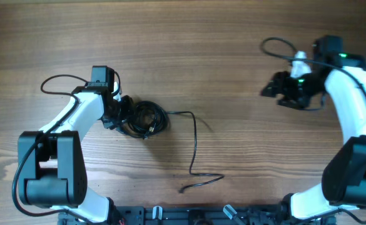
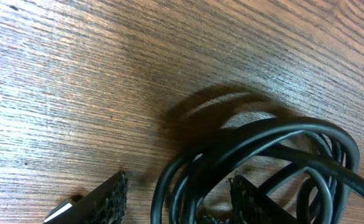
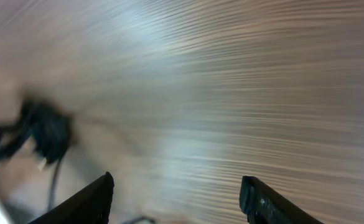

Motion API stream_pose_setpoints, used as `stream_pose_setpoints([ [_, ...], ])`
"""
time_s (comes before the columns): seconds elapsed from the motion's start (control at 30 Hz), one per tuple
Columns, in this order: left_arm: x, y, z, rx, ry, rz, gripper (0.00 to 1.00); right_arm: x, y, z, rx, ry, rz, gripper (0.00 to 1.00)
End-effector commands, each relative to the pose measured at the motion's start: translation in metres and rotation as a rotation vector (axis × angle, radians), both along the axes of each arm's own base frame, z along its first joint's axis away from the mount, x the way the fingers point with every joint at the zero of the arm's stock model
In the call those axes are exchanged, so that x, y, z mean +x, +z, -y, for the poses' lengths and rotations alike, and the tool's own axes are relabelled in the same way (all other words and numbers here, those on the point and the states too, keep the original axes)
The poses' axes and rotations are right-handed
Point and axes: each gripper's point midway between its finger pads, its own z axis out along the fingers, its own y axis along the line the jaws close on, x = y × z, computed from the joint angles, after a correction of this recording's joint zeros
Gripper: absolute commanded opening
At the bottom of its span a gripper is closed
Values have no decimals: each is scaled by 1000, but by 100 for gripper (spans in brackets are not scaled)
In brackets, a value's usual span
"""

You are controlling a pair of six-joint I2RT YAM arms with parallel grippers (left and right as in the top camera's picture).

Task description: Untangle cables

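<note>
Wooden table [image 1: 220, 50]: left tool [image 1: 125, 116] straddles coiled cables [image 1: 151, 122], jaws apart; right tool [image 3: 177, 186] wide.

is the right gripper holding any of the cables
No, the right wrist view shows the right gripper open, with only bare table between its jaws.

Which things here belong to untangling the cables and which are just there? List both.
Job: tangled coil of thin black cables; thin black loose strand trailing from it.
Just there: brown wooden table; thicker black arm wiring.
</note>
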Motion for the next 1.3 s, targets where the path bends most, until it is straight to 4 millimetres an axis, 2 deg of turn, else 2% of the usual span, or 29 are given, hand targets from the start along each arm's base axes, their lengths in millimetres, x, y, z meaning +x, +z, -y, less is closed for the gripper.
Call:
stream_pose_setpoints([
  [0.0, -1, -3, 2, -14, -14, -6, 56, -7, 12, -74, 127, 250, 81, 66],
  [0.07, -1, -3, 1, -9, -13, -6, 56, -9, 13, -99, 129, 328, 117, 66],
  [0.17, -2, -5, -6, 33, -1, -12, 55, -13, 17, -151, 143, 479, 214, 64],
  [0.27, -3, -5, -7, 35, 0, -14, 55, -20, 26, -209, 169, 637, 351, 61],
  [0.33, -3, -5, -7, 34, 0, -14, 56, -24, 30, -241, 149, 717, 448, 59],
  [0.43, -3, -5, -7, 34, -1, -13, 56, -25, 27, -268, 45, 735, 536, 56],
  [0.57, -3, -5, -7, 34, -1, -13, 57, -35, 17, -299, -64, 790, 619, 46],
  [0.67, -2, -5, -6, 33, -1, -13, 58, -41, -2, -312, -118, 824, 622, 47],
  [0.83, -2, -5, -6, 33, -1, -13, 62, -45, -43, -319, -140, 824, 543, 48],
  [0.9, -2, -5, -6, 32, 0, -11, 62, -42, -54, -322, -140, 817, 533, 47],
  [0.93, -2, -4, -5, 26, -2, -11, 62, -41, -59, -324, -137, 811, 528, 42],
  [1.03, -2, -4, -5, 22, -2, -11, 63, -39, -63, -326, -131, 785, 519, 27],
  [1.1, -2, -4, -5, 22, -2, -11, 63, -39, -63, -327, -126, 765, 509, 27],
  [1.27, -1, -3, -1, 2, -4, -8, 63, -39, -63, -327, -127, 766, 509, 18],
])
